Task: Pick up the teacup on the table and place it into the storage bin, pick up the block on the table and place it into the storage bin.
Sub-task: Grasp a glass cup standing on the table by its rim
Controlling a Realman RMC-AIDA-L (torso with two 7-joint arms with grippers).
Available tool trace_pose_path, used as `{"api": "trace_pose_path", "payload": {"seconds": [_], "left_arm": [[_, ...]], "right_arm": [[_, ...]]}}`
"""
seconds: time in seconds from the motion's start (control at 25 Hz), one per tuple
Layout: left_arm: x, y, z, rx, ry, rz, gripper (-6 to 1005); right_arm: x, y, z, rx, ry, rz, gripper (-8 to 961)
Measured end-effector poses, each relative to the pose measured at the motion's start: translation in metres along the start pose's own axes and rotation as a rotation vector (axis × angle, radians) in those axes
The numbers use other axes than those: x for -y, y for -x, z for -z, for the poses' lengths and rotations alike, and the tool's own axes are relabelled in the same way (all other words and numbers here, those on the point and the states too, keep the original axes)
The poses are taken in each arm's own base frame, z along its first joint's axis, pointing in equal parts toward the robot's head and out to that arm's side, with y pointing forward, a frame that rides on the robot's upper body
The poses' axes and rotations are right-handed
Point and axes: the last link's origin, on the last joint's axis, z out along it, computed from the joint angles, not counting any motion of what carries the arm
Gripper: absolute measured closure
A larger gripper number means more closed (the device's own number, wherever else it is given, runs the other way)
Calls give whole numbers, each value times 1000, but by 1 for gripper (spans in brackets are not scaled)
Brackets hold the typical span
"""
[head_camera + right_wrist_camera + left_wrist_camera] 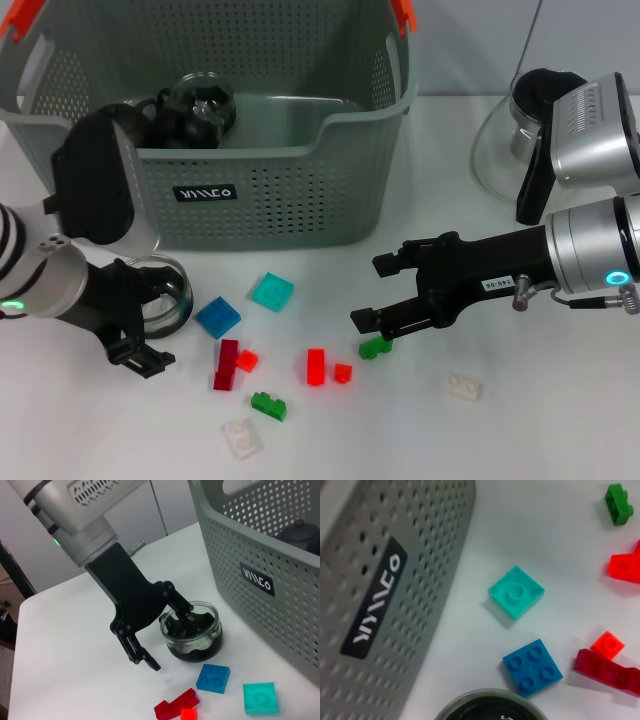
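A clear glass teacup (pixel 165 295) is gripped at its rim by the left gripper (pixel 172 630) near the left edge of the white worktop, one black finger inside the cup and one outside; the cup sits just in front of the storage bin (pixel 300 190). The bin (grey-green plastic, walls punched with rows of small round holes, dark label with white lettering) stands at the back of the worktop, and dark glassware (pixel 195 105) is seen inside it. Glossy studded bricks are scattered along the front: a blue square block (pixel 218 317), a teal one (pixel 271 291), reds and greens. The right gripper (pixel 375 292) hangs with jaws spread above a green block (pixel 376 347), holding nothing.
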Motion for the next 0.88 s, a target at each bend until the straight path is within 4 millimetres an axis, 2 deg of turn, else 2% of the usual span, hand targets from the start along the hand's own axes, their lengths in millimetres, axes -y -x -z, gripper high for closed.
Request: {"api": "trace_pose_path", "payload": {"seconds": [0.28,0.84,0.88], "left_arm": [[-3,-3,-8,15,33,8,176],[-5,-6,-11,25,39,46,184],[-4,-7,-10,24,37,49,213]], "right_arm": [[0,0,0,-1,-1,0,13],[0,-1,1,-5,-3,0,12],[1,-1,1,-5,-3,0,12]]}}
